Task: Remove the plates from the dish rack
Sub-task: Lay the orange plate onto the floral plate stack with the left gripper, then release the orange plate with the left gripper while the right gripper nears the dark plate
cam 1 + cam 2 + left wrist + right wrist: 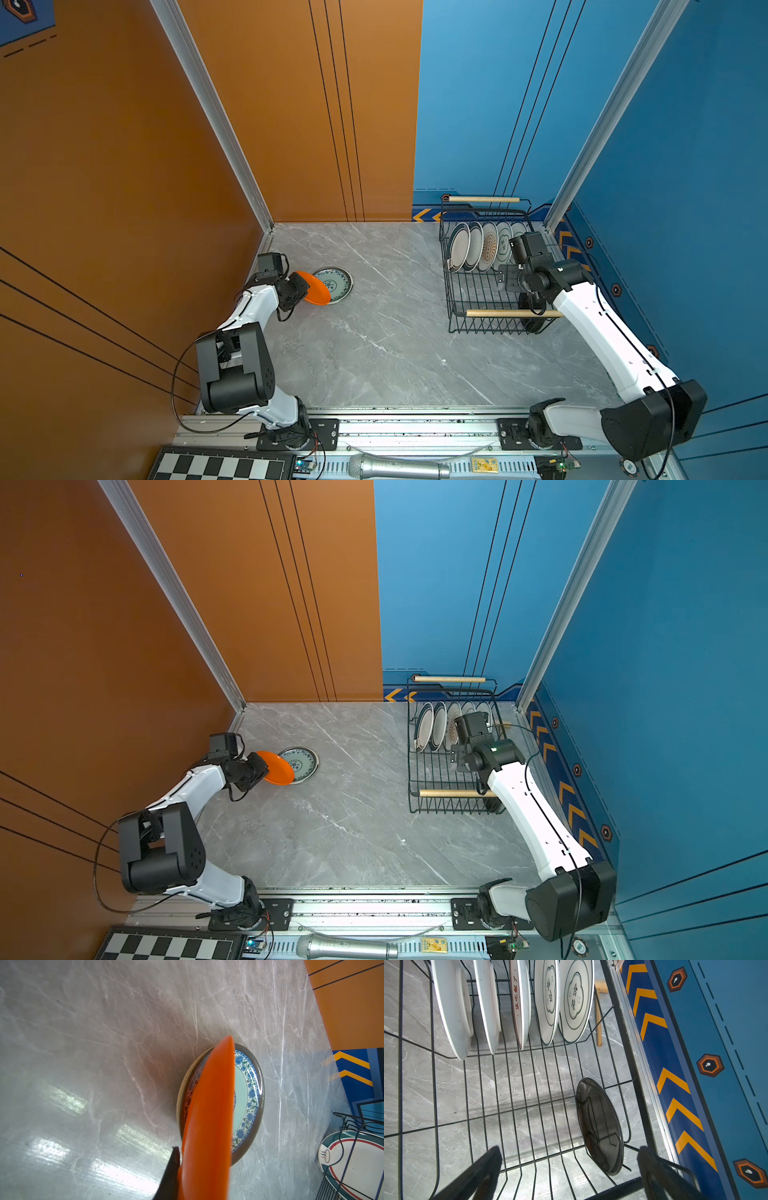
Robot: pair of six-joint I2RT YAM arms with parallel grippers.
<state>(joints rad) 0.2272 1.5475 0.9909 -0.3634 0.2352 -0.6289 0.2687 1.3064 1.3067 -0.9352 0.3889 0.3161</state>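
Five glazed white round plates (487, 246) stand on edge in the slots of the black wire dish rack (446, 266), correct? (Ana)

Yes, at its far end, by a pale wooden rod handle (484, 199). One carries red characters (517, 997) along its rim, which I read as 该吃饭了. On another plate (574, 999) a scalloped green outline frames 食味. The print on its neighbour is too slanted to read. (Ben)

And the right gripper (570, 1151)? (Ana)

It is over the rack's near end, its two dark fingers spread wide with nothing between them. A glossy black round plate (600, 1126) leans on edge against the rack's wire side just ahead of them, nearer one finger and touching neither. (Ben)

The left gripper (302, 289)? (Ana)

It is clamped on the rim of a smooth orange round plate (209, 1115), held tilted above a shiny plate with a blue floral border (337, 282) and a pale green centre. That one lies flat on the grey marble-look table (395, 332), well apart from the rack, and a cream edge shows beneath it. Whether the two plates touch I cannot tell. (Ben)
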